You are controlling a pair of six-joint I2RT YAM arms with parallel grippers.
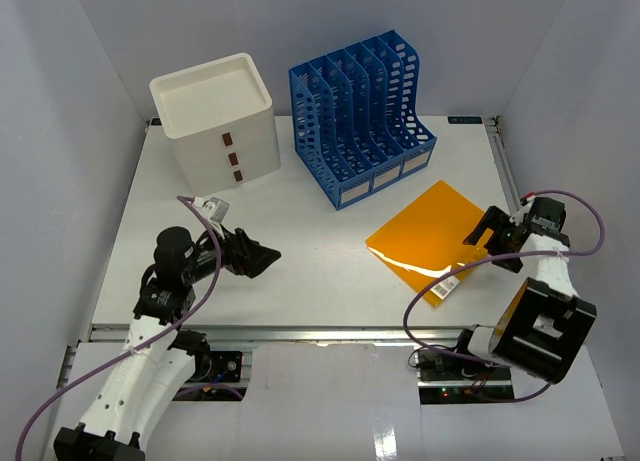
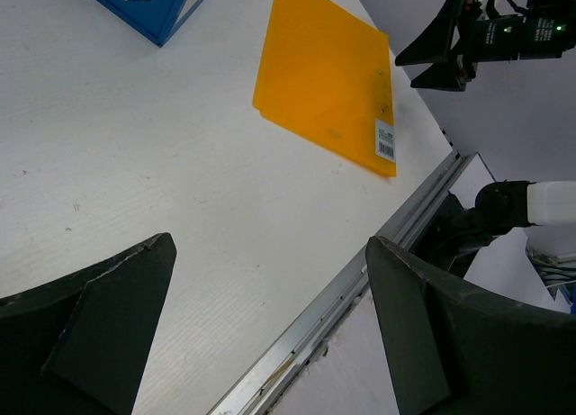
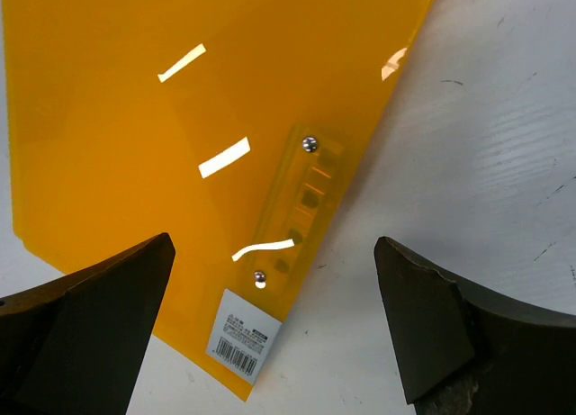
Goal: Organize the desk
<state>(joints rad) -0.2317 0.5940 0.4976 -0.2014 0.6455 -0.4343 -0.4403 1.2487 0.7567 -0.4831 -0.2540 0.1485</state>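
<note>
An orange plastic folder (image 1: 430, 238) lies flat on the white desk (image 1: 310, 271), right of centre; a barcode label sits at its near corner (image 3: 239, 345). It also shows in the left wrist view (image 2: 328, 77) and the right wrist view (image 3: 171, 145). My right gripper (image 1: 490, 236) is open, just above the folder's right edge, jaws straddling that edge and holding nothing (image 3: 274, 316). My left gripper (image 1: 262, 258) is open and empty over the desk's near left part (image 2: 270, 316), well apart from the folder.
A blue slotted file rack (image 1: 362, 116) stands at the back centre. A white drawer box (image 1: 215, 116) with three brown handles stands at the back left. A metal rail (image 1: 300, 333) runs along the desk's near edge. Walls close in on three sides.
</note>
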